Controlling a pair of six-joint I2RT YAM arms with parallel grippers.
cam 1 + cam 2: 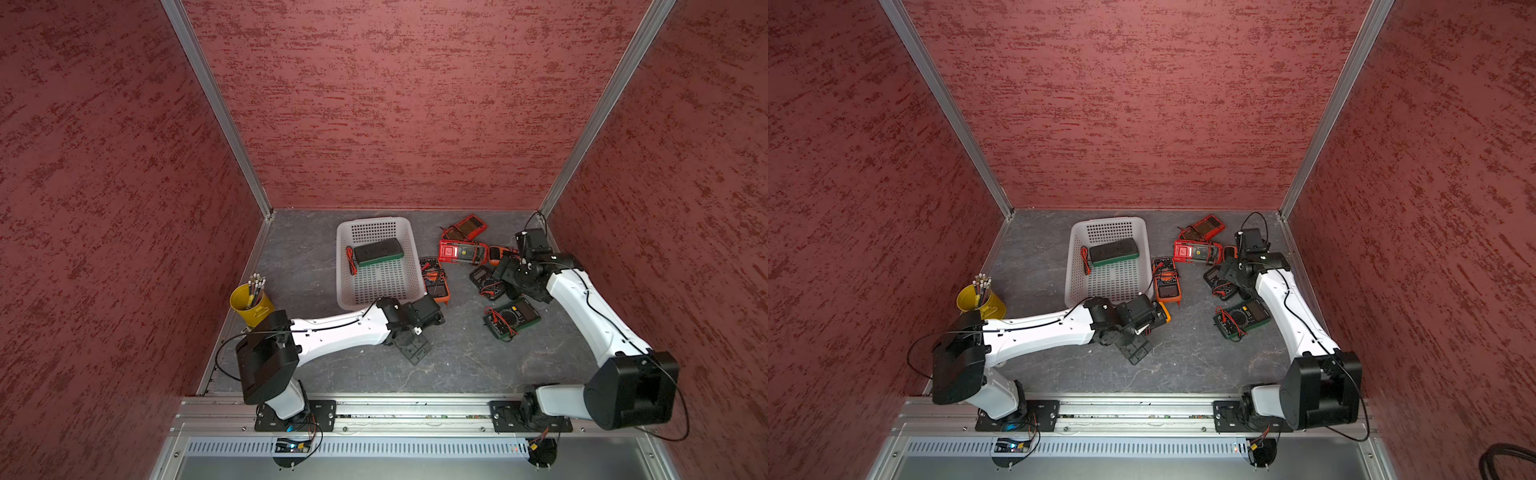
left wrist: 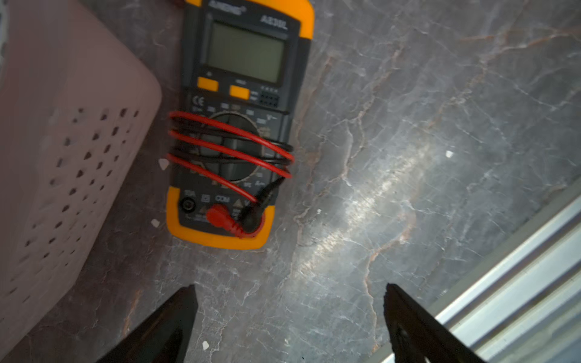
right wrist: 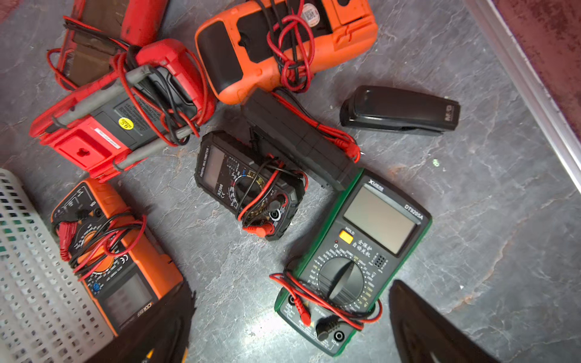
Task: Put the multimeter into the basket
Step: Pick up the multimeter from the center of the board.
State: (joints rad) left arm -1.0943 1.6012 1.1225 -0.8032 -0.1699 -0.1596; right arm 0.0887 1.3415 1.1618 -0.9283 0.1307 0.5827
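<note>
**Sorting stage, one meter in the basket.** The basket (image 1: pixel 376 284) is standing toward the back of the table (image 1: pixel 457 365). It is holding a green-edged multimeter (image 1: pixel 378 251), which is lying face down across its floor with the leads bunched alongside.

Just outside the basket's near corner, on the right arm's side, a yellow multimeter (image 2: pixel 239 125) is lying face up. Its leads are wound round the body, presumably so that nothing trails in a lift. The left fingers (image 2: pixel 163 330) are hanging spread wide and empty just short of this meter's socket end, seemingly lining up for a grasp across its narrow width.

Farther from the basket on the same side, a cluster of other meters (image 1: pixel 461 251) is lying loosely. The right fingers (image 3: pixel 424 330) are hovering over it, likewise released and holding nothing, and a green multimeter (image 3: pixel 355 261) is showing face up between them in the wrist view.

A yellow cup (image 1: pixel 249 305) is standing on the basket's opposite side, clear of both arms.
</note>
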